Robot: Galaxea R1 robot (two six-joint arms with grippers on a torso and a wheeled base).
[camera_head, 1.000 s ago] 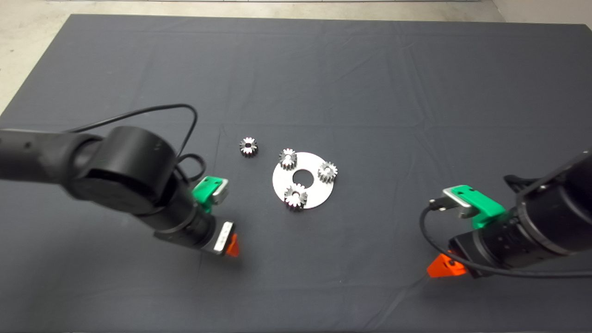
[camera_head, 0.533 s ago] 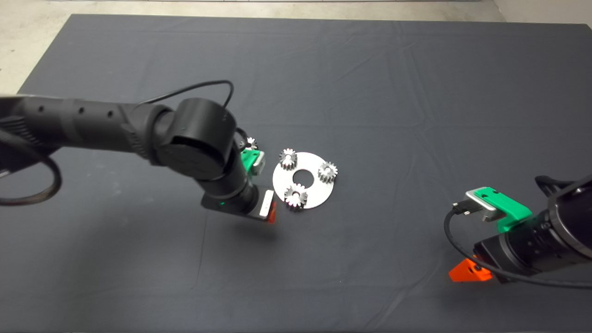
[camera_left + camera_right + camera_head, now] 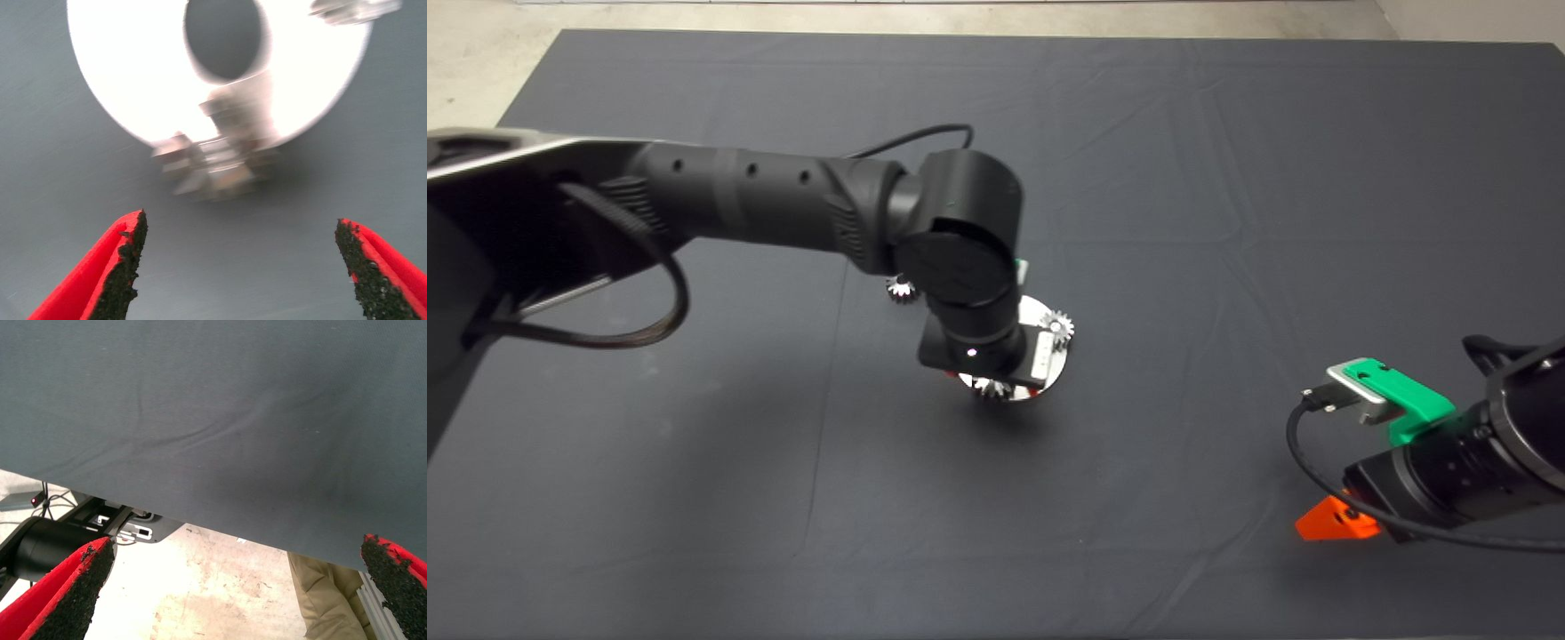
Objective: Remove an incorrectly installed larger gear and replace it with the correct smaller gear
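Gears first, from the left: a spare small gear (image 3: 899, 288) lies loose on the mat (image 3: 694, 498) beside the round plate (image 3: 1051, 369), likely the replacement. On the plate's near edge sits the larger gear (image 3: 217, 167), straight ahead of the left gripper (image 3: 240, 267), whose fingers (image 3: 123, 260) are spread wide and empty, wider than the gear, presumably so they can straddle it. Another small gear (image 3: 1057, 326) sits on the plate's far side. Off right, the right gripper (image 3: 233, 593) waits, fingers wide apart, holding nothing.
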